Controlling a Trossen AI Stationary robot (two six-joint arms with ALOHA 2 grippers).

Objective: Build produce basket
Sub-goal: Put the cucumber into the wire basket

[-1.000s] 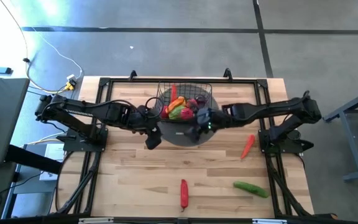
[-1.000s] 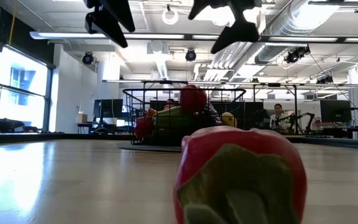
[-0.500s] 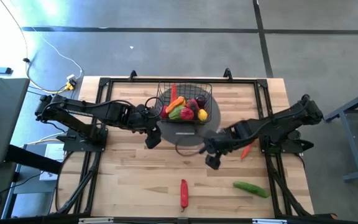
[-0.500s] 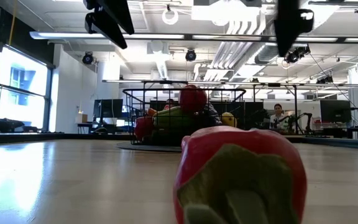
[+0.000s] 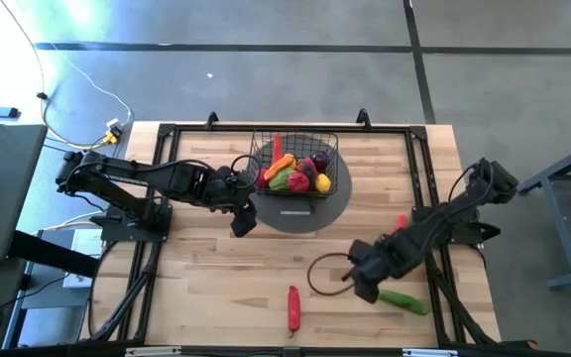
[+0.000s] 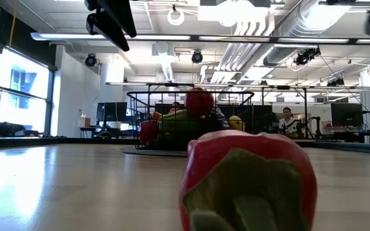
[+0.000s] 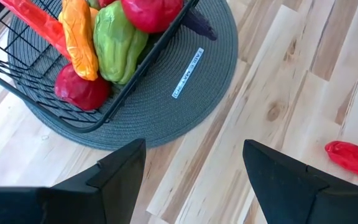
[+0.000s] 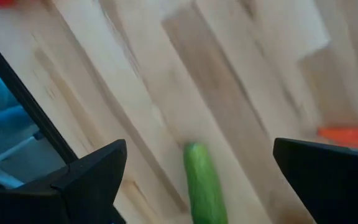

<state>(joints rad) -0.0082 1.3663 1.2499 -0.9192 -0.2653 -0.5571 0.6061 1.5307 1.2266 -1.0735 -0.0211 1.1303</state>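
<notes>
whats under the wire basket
The basket sits on a round grey woven mat, which rests on the wooden table. The mat's near edge and a white label show; the part beneath the produce is covered.

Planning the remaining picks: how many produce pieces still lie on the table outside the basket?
3: a red pepper near the front edge, a green cucumber front right by the right tool, and an orange-red pepper mostly hidden under the right arm.

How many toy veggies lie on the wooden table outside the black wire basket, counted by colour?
Red, long toy pepper: 1
Green, toy cucumber: 1
Orange-red, toy pepper, partly hidden: 1
Total: 3
</notes>
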